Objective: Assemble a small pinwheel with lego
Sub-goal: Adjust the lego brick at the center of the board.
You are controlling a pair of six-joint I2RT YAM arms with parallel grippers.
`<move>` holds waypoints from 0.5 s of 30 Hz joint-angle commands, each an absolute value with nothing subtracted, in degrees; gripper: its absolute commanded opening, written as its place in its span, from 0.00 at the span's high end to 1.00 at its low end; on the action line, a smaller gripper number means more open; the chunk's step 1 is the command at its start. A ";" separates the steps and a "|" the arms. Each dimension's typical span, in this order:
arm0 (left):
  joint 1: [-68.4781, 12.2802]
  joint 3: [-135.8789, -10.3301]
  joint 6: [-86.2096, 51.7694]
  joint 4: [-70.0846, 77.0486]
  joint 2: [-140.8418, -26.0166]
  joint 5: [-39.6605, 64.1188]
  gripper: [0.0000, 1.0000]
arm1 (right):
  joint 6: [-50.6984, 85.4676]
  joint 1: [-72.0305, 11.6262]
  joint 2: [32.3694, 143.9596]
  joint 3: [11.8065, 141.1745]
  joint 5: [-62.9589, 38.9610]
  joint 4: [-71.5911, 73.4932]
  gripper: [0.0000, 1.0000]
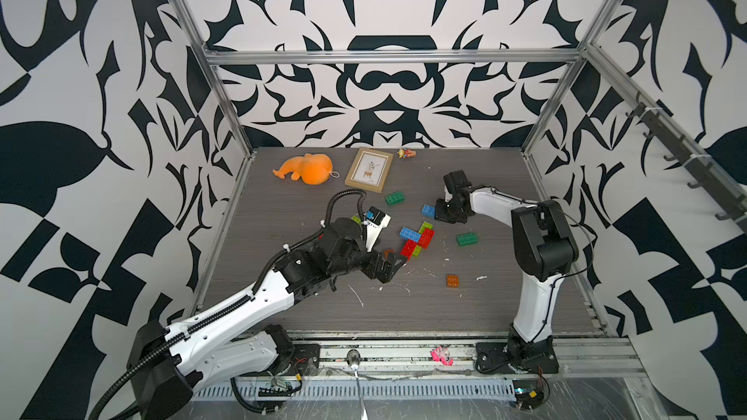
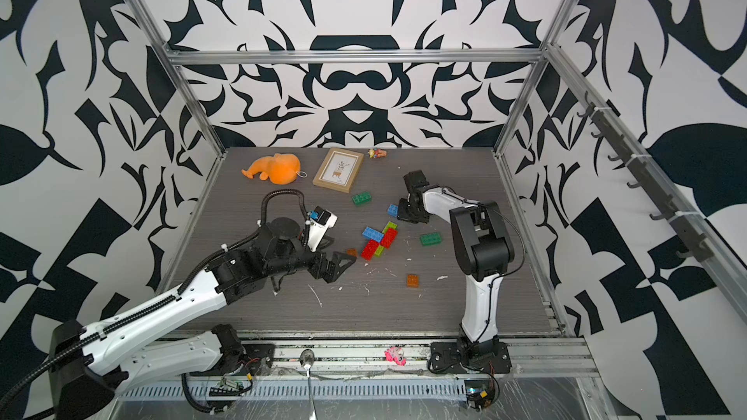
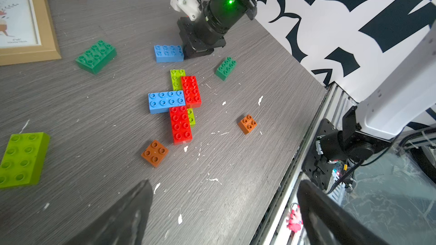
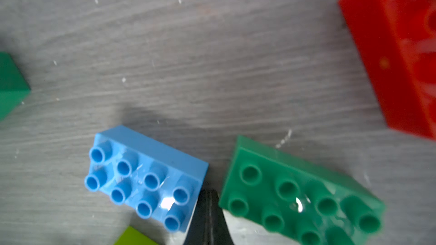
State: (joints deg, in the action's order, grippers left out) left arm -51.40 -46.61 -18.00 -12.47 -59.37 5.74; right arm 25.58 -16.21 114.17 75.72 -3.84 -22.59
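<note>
**Lego cluster mid-table; right gripper pinched together beside a loose blue brick**

Both top views show the cluster near the middle of the grey wood-grain table. In the left wrist view it is a joined blue brick, an upper red brick and a lower red brick. All three are 2x4, studs up and butted together. Lime green plastic shows from beneath them at two ends.

The right gripper's fingers are pressed together with nothing between them. Their tip points down at the table by one short end of the loose blue brick, which lies flat, studs up, just behind the cluster toward the back wall. Whether the tip touches it cannot be told. A near dark green brick lies on the right arm's side. A far dark green brick lies toward the picture frame.

The left gripper is held over the table on the cluster's near-left side, its fingers spread wide and gripping nothing. One orange-brown square brick lies just beside the lower red brick. A second orange-brown square brick lies apart, toward the front edge. A loose lime green brick lies flat by the left wrist.

Along the back sit an orange plush toy, the frame and a small figurine.
</note>
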 commanded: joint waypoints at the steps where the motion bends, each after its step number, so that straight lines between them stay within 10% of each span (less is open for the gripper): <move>1: -50.71 -45.53 -18.39 -10.46 -58.93 7.34 0.00 | 25.16 -16.10 114.17 77.41 -5.42 -22.62 1.00; 11: -50.02 -44.92 -19.12 -9.33 -58.82 7.34 0.00 | 23.07 -18.63 114.29 78.05 -18.26 -17.11 0.93; 15: -49.95 -43.65 -19.99 -8.09 -58.56 7.40 0.00 | 20.62 -18.73 110.31 75.06 -18.64 -15.13 0.77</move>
State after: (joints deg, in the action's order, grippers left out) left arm -50.24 -45.01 -18.87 -9.96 -59.33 6.66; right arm 23.62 -18.55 114.43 75.92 -16.38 -17.54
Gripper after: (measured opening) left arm 0.998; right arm 0.221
